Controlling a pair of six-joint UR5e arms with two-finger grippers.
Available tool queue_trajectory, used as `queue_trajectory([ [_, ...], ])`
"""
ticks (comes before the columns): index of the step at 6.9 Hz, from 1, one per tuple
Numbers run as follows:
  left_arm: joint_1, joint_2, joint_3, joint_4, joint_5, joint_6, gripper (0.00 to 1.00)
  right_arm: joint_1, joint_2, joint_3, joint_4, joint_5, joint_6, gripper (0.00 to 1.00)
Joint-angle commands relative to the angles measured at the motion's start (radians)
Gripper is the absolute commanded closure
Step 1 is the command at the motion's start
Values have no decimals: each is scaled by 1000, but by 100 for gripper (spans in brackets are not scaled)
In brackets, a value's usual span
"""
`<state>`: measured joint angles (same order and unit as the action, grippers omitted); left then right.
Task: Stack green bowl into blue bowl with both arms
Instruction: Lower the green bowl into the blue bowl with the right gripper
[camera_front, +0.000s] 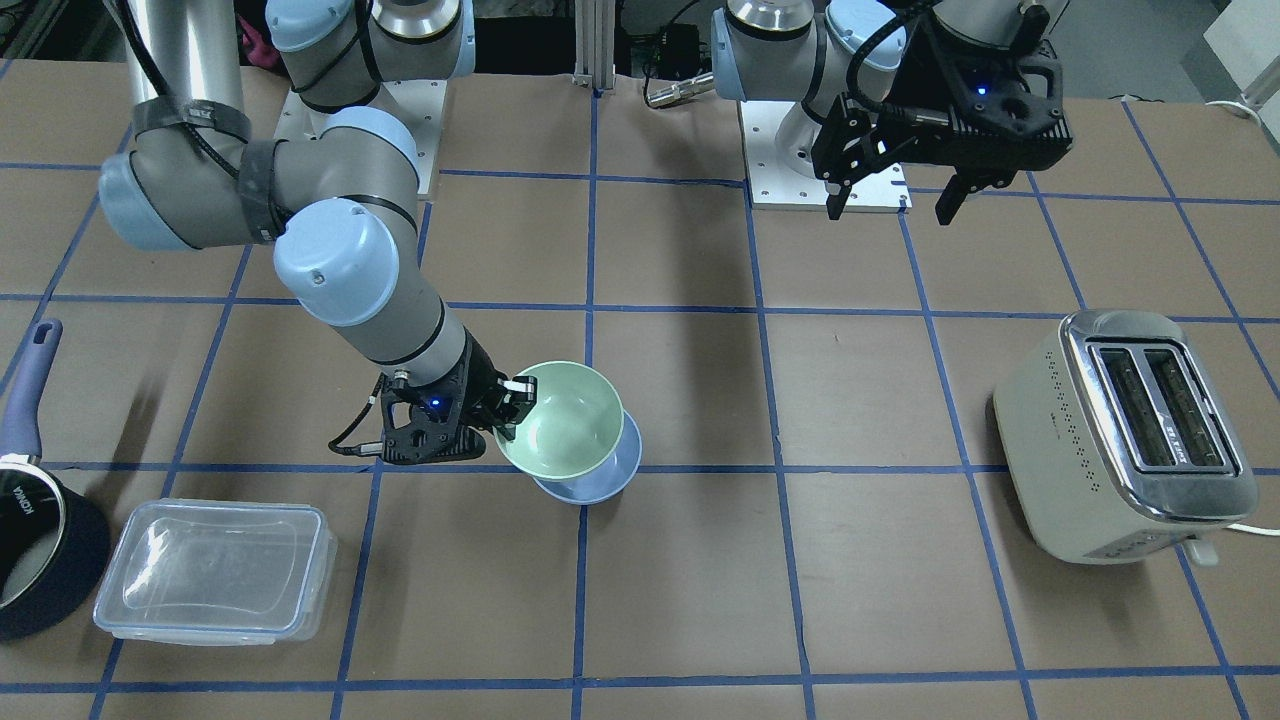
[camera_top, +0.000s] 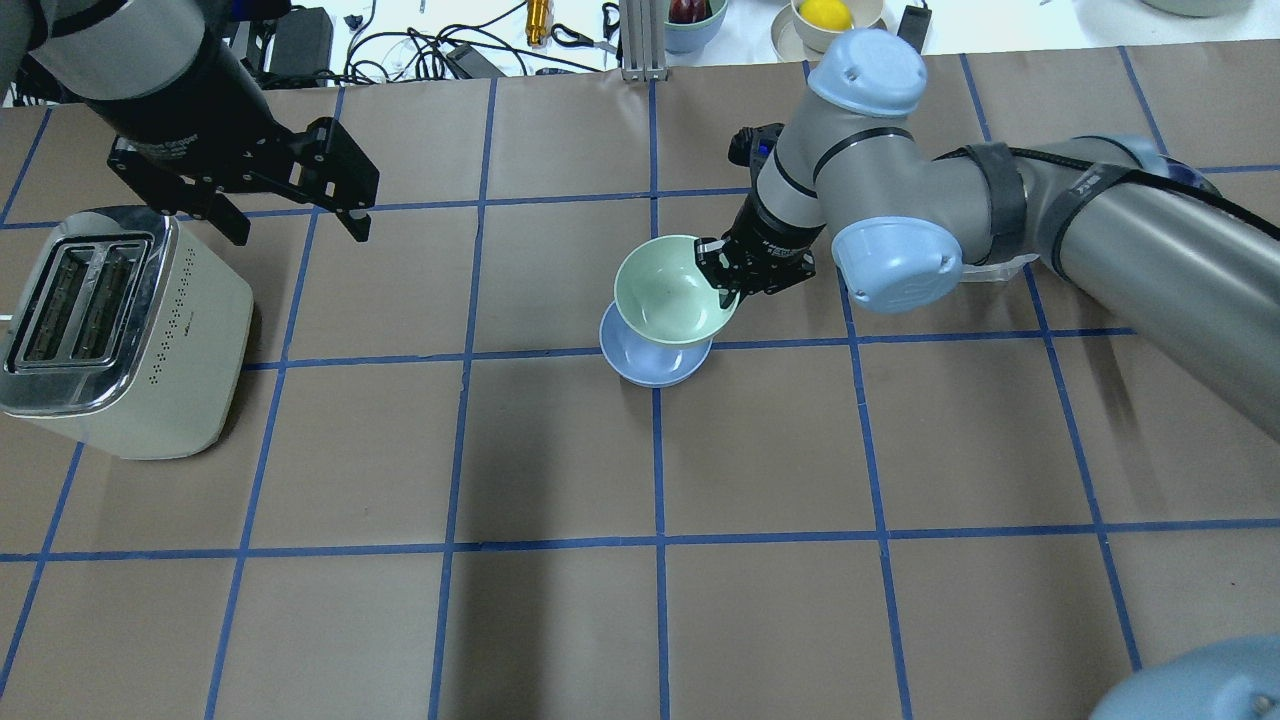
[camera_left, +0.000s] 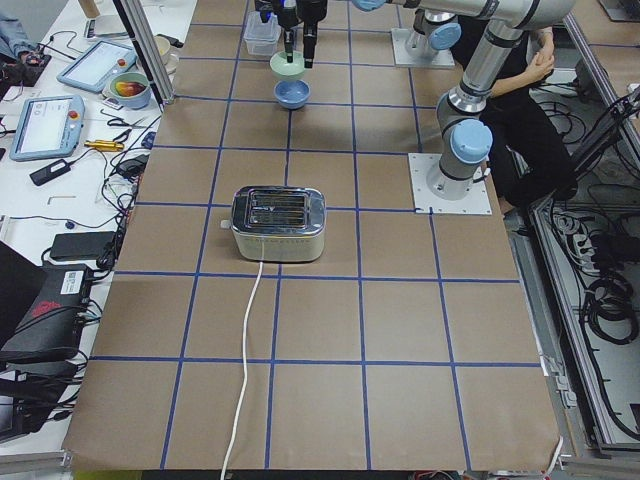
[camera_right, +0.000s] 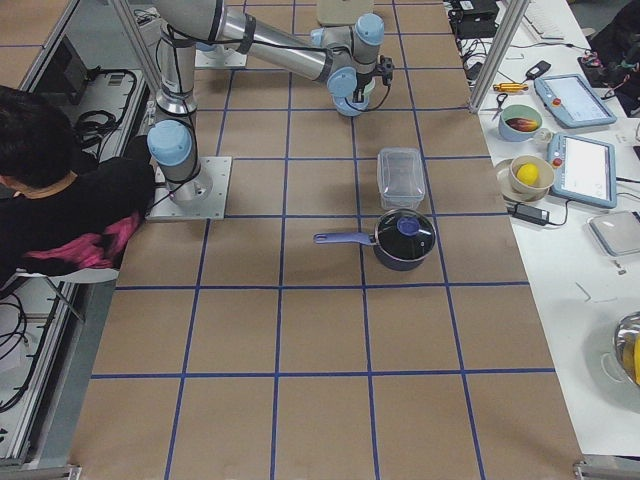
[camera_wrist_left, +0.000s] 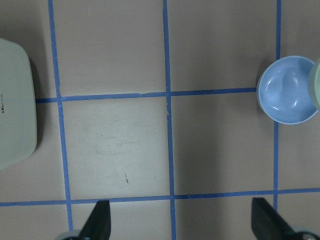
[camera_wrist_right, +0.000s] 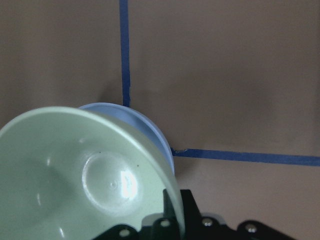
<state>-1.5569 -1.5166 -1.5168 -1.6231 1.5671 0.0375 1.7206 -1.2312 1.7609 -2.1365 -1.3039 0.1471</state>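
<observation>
My right gripper (camera_top: 725, 285) is shut on the near rim of the pale green bowl (camera_top: 668, 290) and holds it tilted, just above the pale blue bowl (camera_top: 655, 362) and a little off its centre. The blue bowl stands on the table near a tape crossing. In the front-facing view the green bowl (camera_front: 560, 420) covers most of the blue bowl (camera_front: 595, 480), with the right gripper (camera_front: 510, 400) at its rim. The right wrist view shows the green bowl (camera_wrist_right: 75, 170) over the blue bowl (camera_wrist_right: 145, 130). My left gripper (camera_top: 300, 225) hangs open and empty, well away, beside the toaster.
A cream toaster (camera_top: 110, 330) stands on my left side, its cord trailing off the table. A clear lidded container (camera_front: 215, 570) and a dark saucepan (camera_front: 40, 530) sit on my right side, near the far edge. The left wrist view sees the blue bowl (camera_wrist_left: 287, 90).
</observation>
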Motion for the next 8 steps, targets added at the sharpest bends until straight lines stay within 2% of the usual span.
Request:
queue_trajectory([
  [1, -2, -17, -12, 74, 11, 8, 0, 14, 9, 81, -122, 3, 0, 100],
  [3, -2, -28, -8, 89, 48, 1, 0, 14, 24, 97, -164, 30, 2, 100],
  [4, -2, -30, -14, 164, 50, 4, 0, 14, 24, 95, -168, 63, 3, 100],
  [5, -2, -30, -14, 166, 50, 4, 0, 14, 24, 97, -166, 64, 3, 100],
  [6, -3, -30, -17, 154, 50, 4, 0, 14, 27, 98, -169, 61, 2, 90],
  [8, -2, -28, -20, 152, 48, 7, 0, 14, 25, 100, -171, 58, 3, 16],
])
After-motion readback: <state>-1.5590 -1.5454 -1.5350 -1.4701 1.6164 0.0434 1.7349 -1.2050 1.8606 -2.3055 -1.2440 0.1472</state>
